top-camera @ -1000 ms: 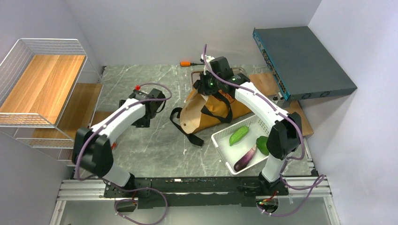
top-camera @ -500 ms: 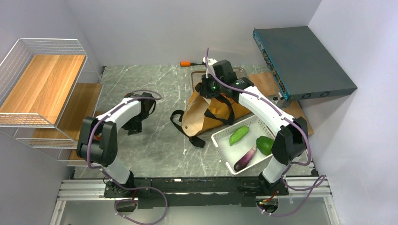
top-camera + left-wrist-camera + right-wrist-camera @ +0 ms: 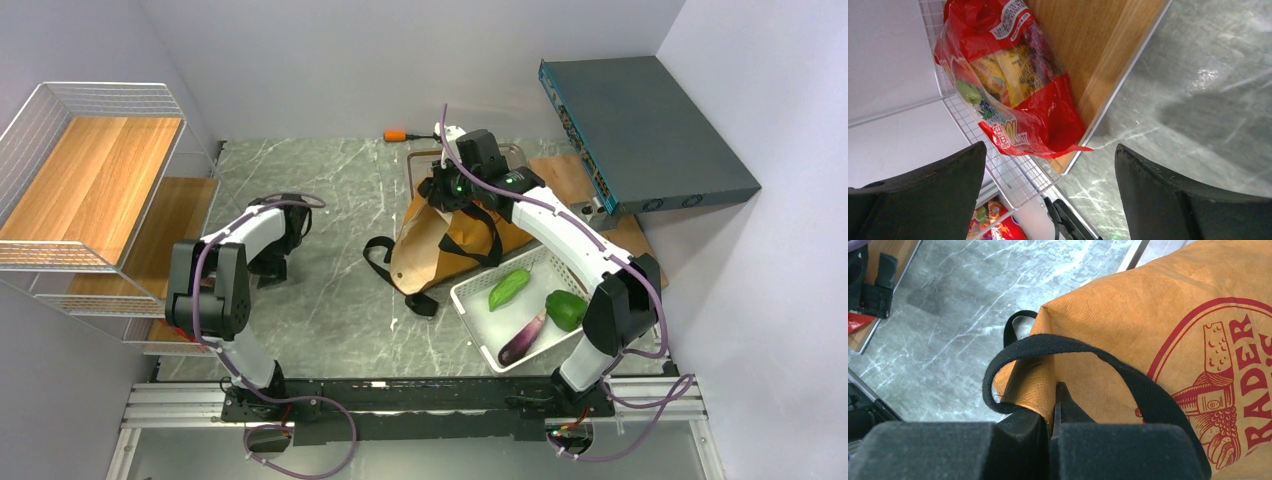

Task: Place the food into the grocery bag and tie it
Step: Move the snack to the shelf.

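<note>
Grocery bag [image 3: 440, 245] sits mid-table, just beside a white basket [image 3: 474, 328]. The right gripper [image 3: 1053, 410] is clamped tight on a fold of the bag's ochre top edge, under a looping black strap [image 3: 1128, 375]. Left gripper [image 3: 1049, 150] gapes wide and empty, facing a red snack packet [image 3: 1013, 90] on the wire shelf [image 3: 1013, 180]

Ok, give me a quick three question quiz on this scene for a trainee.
1. True or false: the right gripper is shut on the grocery bag's edge.
2. What does the open left gripper face? A) red snack packet B) banana C) cup
3. Fill in: the eggplant lies in the white ____.
Key: 1 true; 2 A; 3 basket.
</note>
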Robot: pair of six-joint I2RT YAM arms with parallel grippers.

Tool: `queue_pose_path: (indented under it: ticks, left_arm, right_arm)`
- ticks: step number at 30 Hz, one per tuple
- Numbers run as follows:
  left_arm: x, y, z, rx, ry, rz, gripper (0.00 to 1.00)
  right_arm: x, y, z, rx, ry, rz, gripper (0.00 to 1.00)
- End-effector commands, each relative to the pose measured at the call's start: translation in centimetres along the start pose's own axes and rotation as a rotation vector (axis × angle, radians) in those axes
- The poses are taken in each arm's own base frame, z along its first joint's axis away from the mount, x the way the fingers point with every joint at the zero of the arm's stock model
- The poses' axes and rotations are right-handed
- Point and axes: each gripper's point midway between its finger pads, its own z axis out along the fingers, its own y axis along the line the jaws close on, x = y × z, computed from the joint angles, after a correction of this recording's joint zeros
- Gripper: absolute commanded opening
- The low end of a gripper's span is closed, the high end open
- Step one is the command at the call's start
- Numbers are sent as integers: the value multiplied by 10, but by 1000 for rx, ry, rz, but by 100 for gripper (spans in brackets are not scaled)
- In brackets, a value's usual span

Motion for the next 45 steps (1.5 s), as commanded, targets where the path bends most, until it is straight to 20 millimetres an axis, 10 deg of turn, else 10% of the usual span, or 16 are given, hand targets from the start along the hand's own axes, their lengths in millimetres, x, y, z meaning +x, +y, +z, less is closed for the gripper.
queue_pose_path:
  ticks: [1, 19, 22, 30, 45]
  left_arm:
    - [-9, 13, 12, -56, -23, 16, 98]
    - [13, 33, 68, 7, 182, -40, 86]
    - [14, 35, 71, 27, 193, -60, 74]
    - [14, 31, 72, 67, 196, -91, 0]
    - [-29, -9, -15, 242, -145, 26, 0]
  right_arm:
    - [-13, 1, -20, 14, -57, -21, 0]
    - [-16, -5, -24, 48, -64, -52, 0]
    - [-13, -7, -26, 57, -63, -58, 0]
    - [-11, -11, -26, 71, -62, -78, 0]
    - [-11, -14, -28, 85, -63, -94, 0]
